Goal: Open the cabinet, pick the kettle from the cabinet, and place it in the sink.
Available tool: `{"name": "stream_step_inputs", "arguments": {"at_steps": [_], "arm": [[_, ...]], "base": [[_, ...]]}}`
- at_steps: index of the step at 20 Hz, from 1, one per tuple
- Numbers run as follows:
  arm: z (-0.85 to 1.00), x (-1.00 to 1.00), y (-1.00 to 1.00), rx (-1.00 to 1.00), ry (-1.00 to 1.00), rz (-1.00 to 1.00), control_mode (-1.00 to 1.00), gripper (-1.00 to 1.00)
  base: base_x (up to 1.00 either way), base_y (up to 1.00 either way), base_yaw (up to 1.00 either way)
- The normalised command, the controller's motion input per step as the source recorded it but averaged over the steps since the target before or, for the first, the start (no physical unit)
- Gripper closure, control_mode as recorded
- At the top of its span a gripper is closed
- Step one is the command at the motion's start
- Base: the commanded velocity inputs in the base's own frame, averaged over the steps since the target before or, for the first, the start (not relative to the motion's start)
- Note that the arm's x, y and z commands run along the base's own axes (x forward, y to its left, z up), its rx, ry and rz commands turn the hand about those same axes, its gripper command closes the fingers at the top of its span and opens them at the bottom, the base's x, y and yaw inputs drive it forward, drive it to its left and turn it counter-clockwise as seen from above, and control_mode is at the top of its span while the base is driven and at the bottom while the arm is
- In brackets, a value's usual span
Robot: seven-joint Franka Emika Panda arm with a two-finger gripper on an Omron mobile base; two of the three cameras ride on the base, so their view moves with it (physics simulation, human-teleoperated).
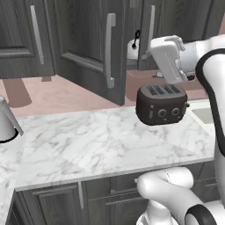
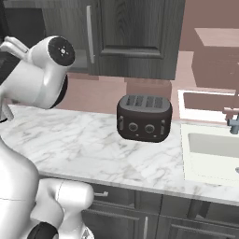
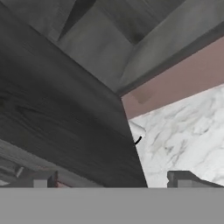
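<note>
The dark grey cabinet (image 1: 88, 39) has one door swung out over the counter, its silver bar handle facing me. In the gap behind that door sits the kettle (image 1: 131, 50), a pale dome with a thin black loop handle. My white hand (image 1: 167, 59) hangs just right of the gap, above the toaster and level with the kettle. My gripper (image 3: 113, 179) is open with nothing between its fingers, and the dark wood-grain door panel (image 3: 65, 118) is close in front of it. The off-white sink (image 2: 210, 147) lies in the marble counter at the right, and its edge (image 1: 206, 115) shows beyond the toaster.
A dark toaster (image 1: 160, 103) (image 2: 144, 117) stands on the marble counter below my hand. A tall conical silver vessel (image 1: 6, 121) is at the counter's far left. The faucet (image 2: 233, 120) rises behind the sink. Closed wall cabinet doors (image 2: 135, 32) flank the open one.
</note>
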Motion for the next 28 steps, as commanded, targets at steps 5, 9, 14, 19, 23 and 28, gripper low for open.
{"name": "stream_step_inputs", "arguments": {"at_steps": [5,9,14,19,23,28], "arm": [[-0.06,0.25,0.09,0.09,0.08,0.13,-1.0,-1.0],[-0.1,0.25,0.12,0.07,0.11,0.11,-1.0,-1.0],[-0.08,0.21,0.17,0.02,0.02,0.09,-1.0,-1.0],[-0.08,0.2,0.2,0.0,0.02,0.04,-1.0,-1.0],[-0.07,0.27,0.14,0.09,0.15,0.06,-1.0,-1.0],[-0.07,0.23,0.25,0.04,0.02,0.01,-1.0,-1.0]], "base": [[0.0,0.0,0.0],[0.0,0.0,0.0],[0.0,0.0,0.0],[0.0,0.0,0.0],[0.0,0.0,0.0],[0.0,0.0,0.0]]}}
